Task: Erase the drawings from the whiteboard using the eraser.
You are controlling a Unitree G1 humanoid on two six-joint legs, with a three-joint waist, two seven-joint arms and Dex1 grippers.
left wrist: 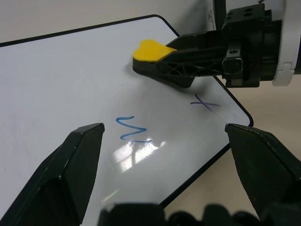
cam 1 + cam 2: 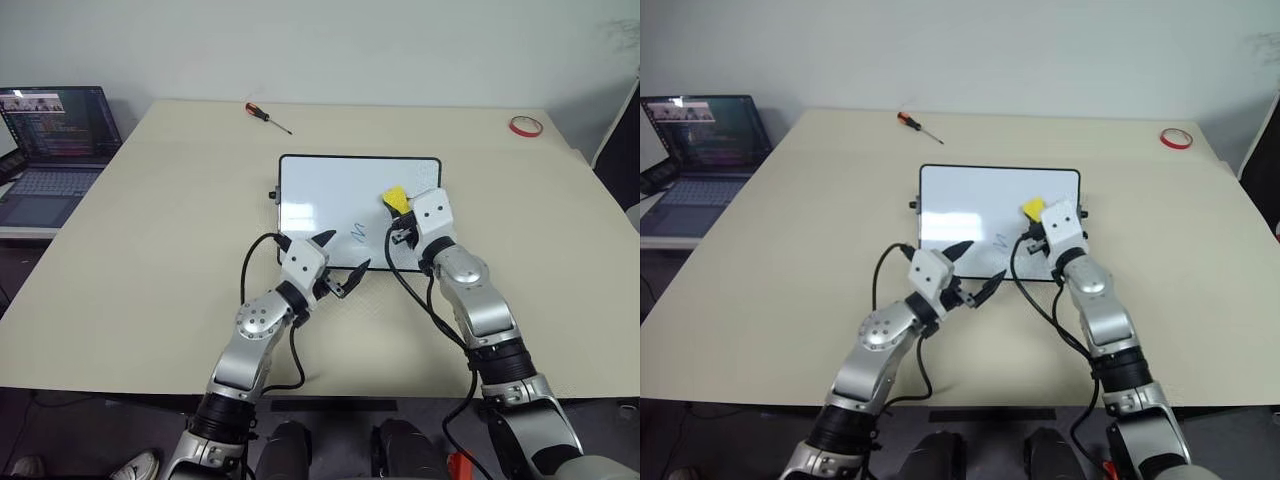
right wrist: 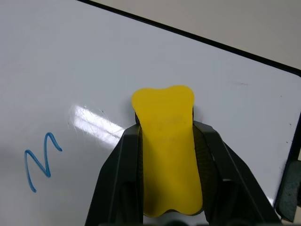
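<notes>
While the right end effector [image 2: 400, 216] is clamped on the eraser [image 2: 395, 198] over the board [image 2: 330, 190], the squiggle [image 2: 358, 233] sits beside it. From the left wrist, the left end effector [image 1: 164, 134] gapes apart, empty, near the cross [image 1: 204, 103]. From the right wrist, the eraser is held between the jaws, likely for wiping.

Beige table [image 2: 150, 260]: whiteboard [image 2: 330, 195], screwdriver [image 2: 268, 117], red tape ring [image 2: 525, 125].
</notes>
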